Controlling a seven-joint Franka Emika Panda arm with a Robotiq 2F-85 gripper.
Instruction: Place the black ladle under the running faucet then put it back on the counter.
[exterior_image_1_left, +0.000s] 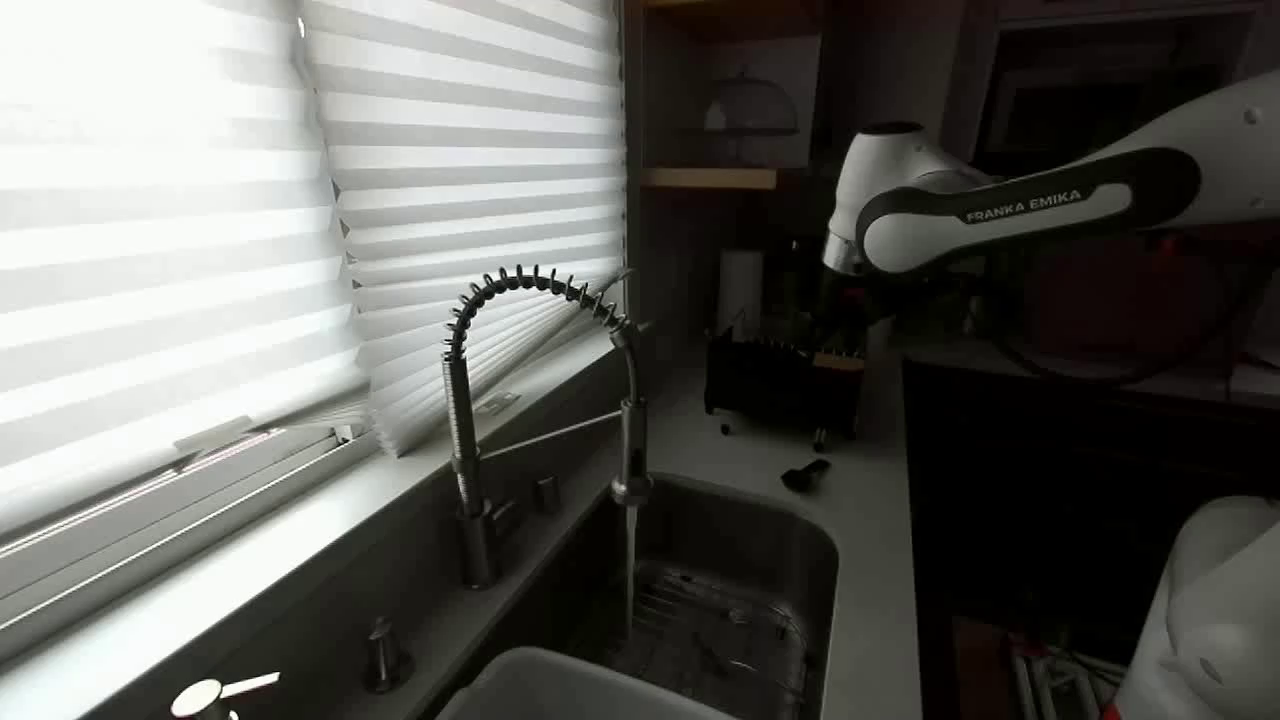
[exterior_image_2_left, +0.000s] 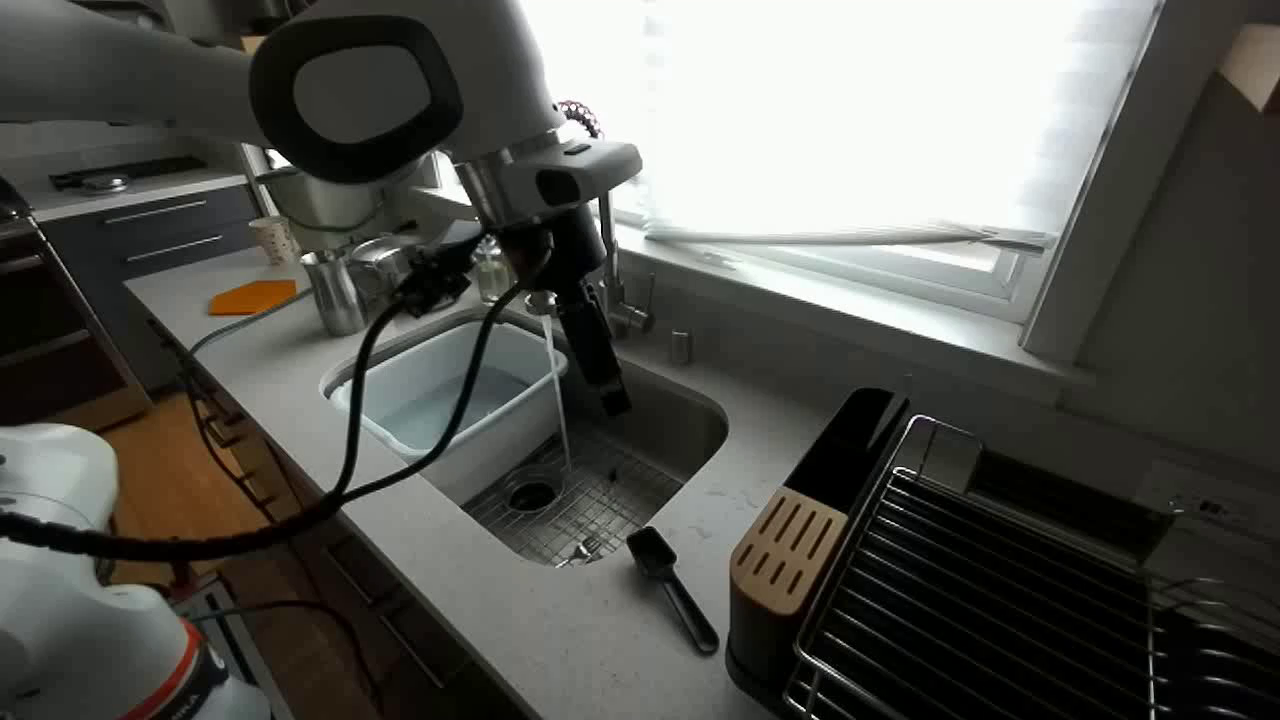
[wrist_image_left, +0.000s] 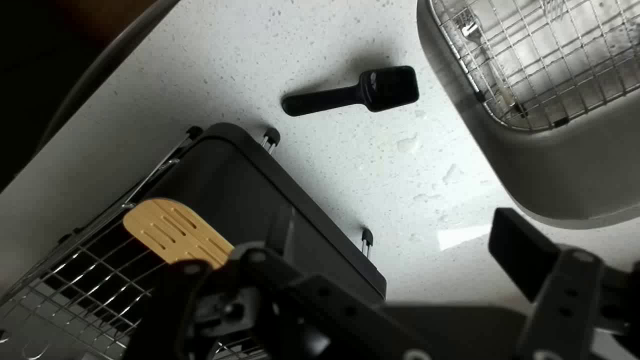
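The black ladle (exterior_image_1_left: 805, 475) lies flat on the pale counter (exterior_image_1_left: 872, 600), between the sink and the dish rack. It also shows in an exterior view (exterior_image_2_left: 668, 585) and in the wrist view (wrist_image_left: 352, 92), its bowl end toward the sink. The faucet (exterior_image_1_left: 632, 440) runs a thin stream into the sink; in an exterior view it (exterior_image_2_left: 622, 312) is partly hidden behind my arm. My gripper (exterior_image_2_left: 614, 396) is above the counter and dish rack, apart from the ladle. In the wrist view the gripper (wrist_image_left: 400, 240) has its fingers wide apart with nothing between them.
The dish rack (exterior_image_2_left: 1010, 570) with a black utensil holder (wrist_image_left: 240, 175) and slotted wooden insert (exterior_image_2_left: 788, 550) stands beside the ladle. A white tub (exterior_image_2_left: 470, 380) sits in the sink (exterior_image_2_left: 690, 430). A fork (wrist_image_left: 480, 40) lies on the sink grid. Cables (exterior_image_2_left: 350, 470) hang from the arm.
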